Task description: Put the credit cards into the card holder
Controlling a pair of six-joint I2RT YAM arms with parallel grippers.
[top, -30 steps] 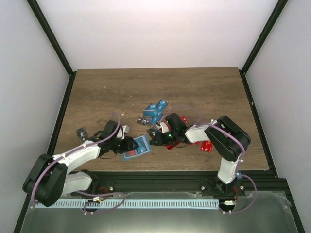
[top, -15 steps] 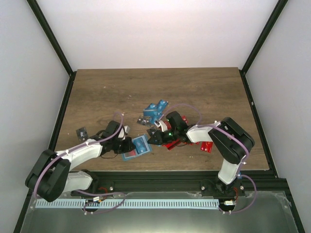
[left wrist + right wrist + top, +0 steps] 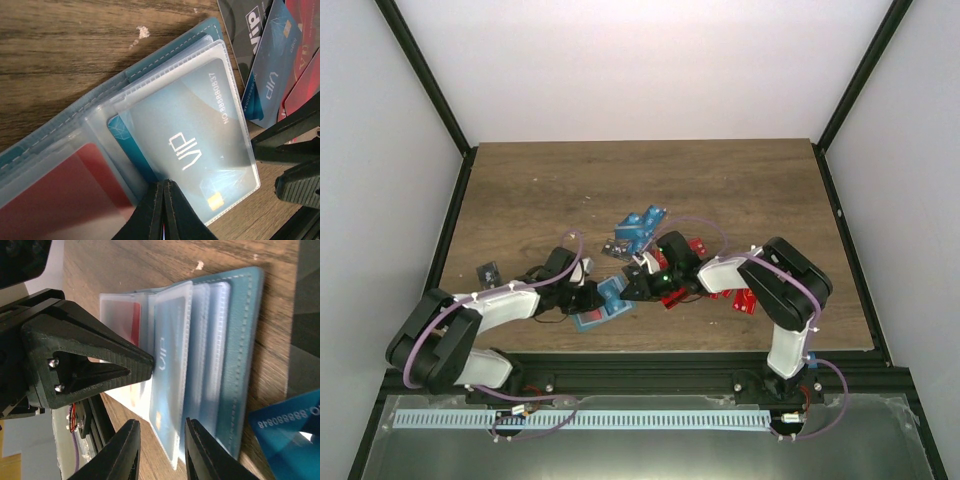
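A lone black card is noted at 9 o'clock of the left gripper, whose jaws are pressed together at a clear sleeve edge of the card holder; whether the sleeve is pinched cannot be told. The holder is laid open at the table's 6 o'clock edge. At its 3 o'clock the right gripper is held parted, empty. Loose credit cards are scattered from 12 to 3 o'clock.

surface: brown wood-grain table | walls: plain white at 9, 12, 3 o'clock | frame: black posts at 10, 2 o'clock | light: soft, even
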